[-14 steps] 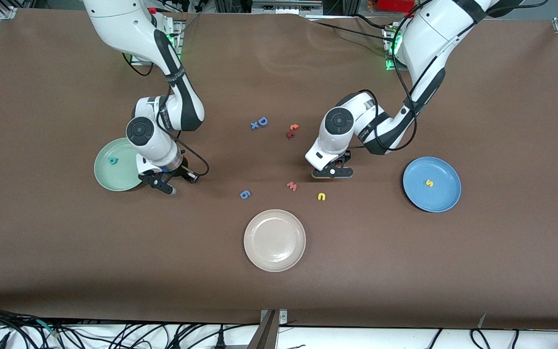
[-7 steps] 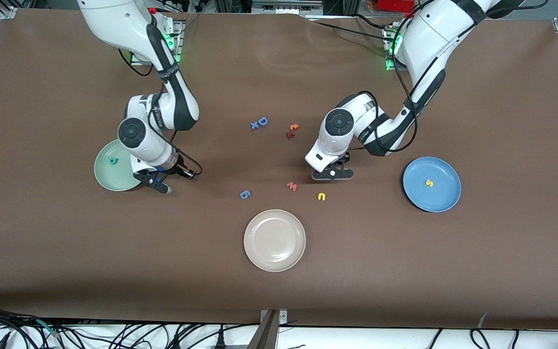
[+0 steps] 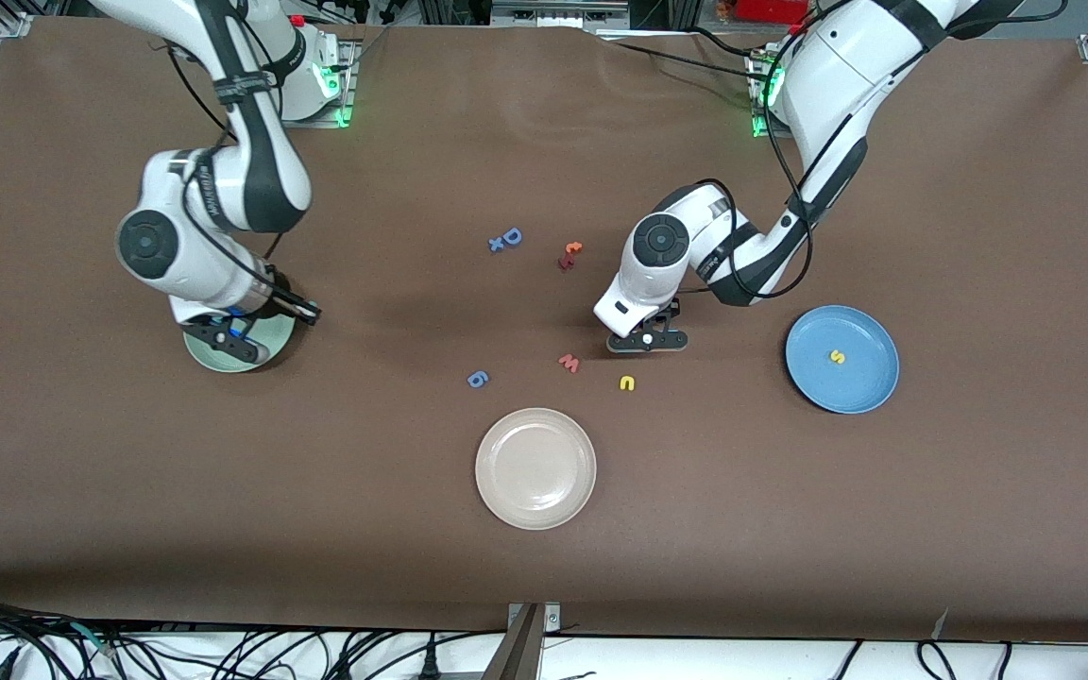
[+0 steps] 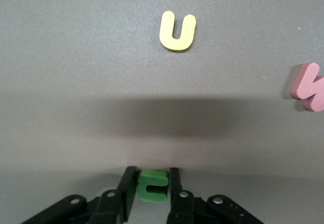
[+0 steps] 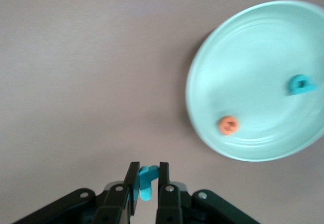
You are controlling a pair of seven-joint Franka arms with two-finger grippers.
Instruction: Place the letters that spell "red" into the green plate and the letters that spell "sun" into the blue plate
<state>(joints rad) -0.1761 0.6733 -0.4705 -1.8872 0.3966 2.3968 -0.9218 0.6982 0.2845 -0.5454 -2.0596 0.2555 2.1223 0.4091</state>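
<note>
Three plates: one mint-green plate (image 5: pixel 253 57), one sky-blue plate (image 3: pixel 870 378), one beige plate (image 3: pixel 535 501).

Twelve foam letters:
- three blue: blue D (image 3: pixel 512 236), blue x (image 3: pixel 496 245), blue 6 (image 3: pixel 477 379)
- two yellow: yellow s (image 3: pixel 837 356), yellow u (image 3: pixel 627 382)
- two teal: teal r (image 5: pixel 147 181), teal d (image 5: pixel 301 83)
- two orange: orange e (image 5: pixel 229 125), orange piece (image 3: pixel 573 247)
- one red piece (image 3: pixel 565 263)
- one pink w (image 3: pixel 569 363)
- one green arch (image 4: pixel 152 184)

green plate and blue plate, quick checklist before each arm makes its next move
1. Small teal foam "r" between the right gripper jaws: ok.
2. Right gripper over the round pale mint-green plate: ok in the front view.
3. Orange round foam "e" and teal-blue foam "d" already in that plate: ok.
4. Green arch-shaped foam letter between the left gripper jaws: ok; firmly gripped: cannot tell.
5. Yellow foam "s" in the round sky-blue plate: ok.
6. Yellow arch-shaped foam letter in the blue plate: not ok, on the table.
</note>
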